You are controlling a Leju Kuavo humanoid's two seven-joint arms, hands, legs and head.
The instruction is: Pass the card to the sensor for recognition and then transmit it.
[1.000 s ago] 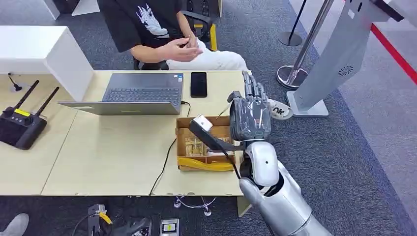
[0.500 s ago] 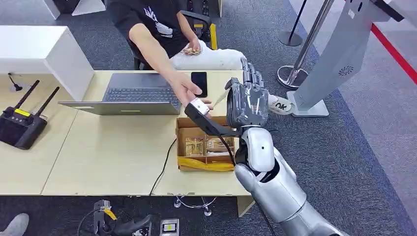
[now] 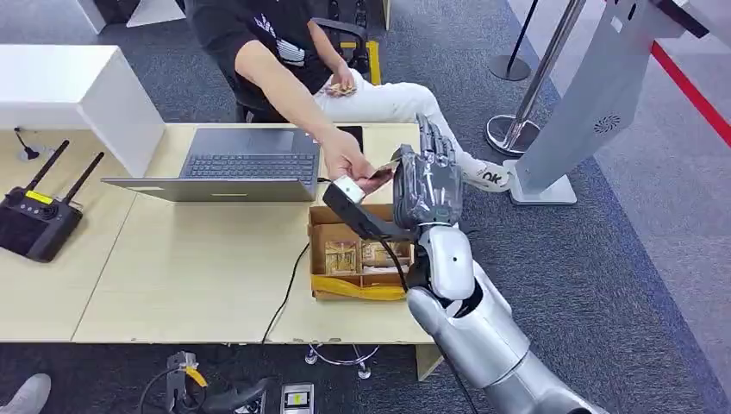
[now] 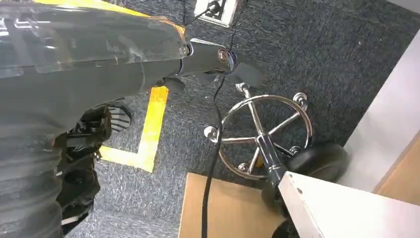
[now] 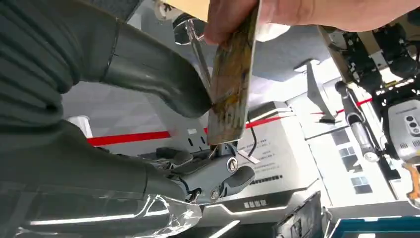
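My right hand is raised upright over the far right end of the desk. It pinches a thin, patterned card between the thick thumb and the darker fingers. A seated person reaches across the desk, and their hand grips the card at its other end, fingertips closed on it. My left hand hangs beside the desk above the carpet, fingers stretched out and holding nothing.
An open cardboard box with small packets sits just below my right hand. A laptop, a black phone and a black remote with antennas lie on the desk. A grey kiosk stand rises at the right.
The person has leaned forward and stretched an arm across the desk, now gripping the card. My right hand has drifted slightly farther and to the left with the card.
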